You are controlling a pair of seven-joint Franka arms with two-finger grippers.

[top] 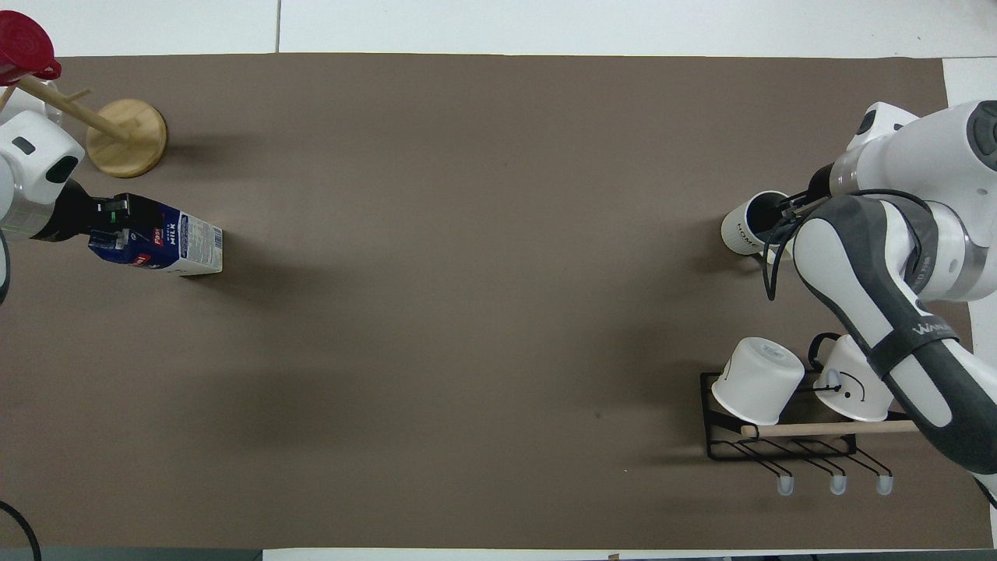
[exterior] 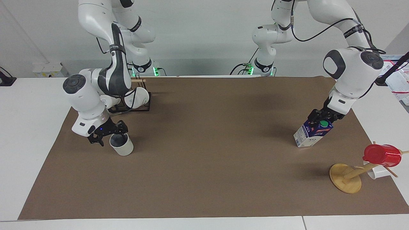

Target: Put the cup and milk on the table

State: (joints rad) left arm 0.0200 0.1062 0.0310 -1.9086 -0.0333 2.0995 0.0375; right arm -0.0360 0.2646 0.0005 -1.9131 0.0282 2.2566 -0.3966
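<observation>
Cup [exterior: 121,145] sits upright on table [exterior: 204,179] at right arm's end; facing view shows right gripper [exterior: 108,138] spread astride its rim, overhead partly hides it w/ arm. Milk [exterior: 312,133] stands upright at left arm's end, left gripper [exterior: 322,118] on its top; grip can't tell.

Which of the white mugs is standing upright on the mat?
The off-white cup at the right claw; the two mugs on the black rack lie tipped.
</observation>
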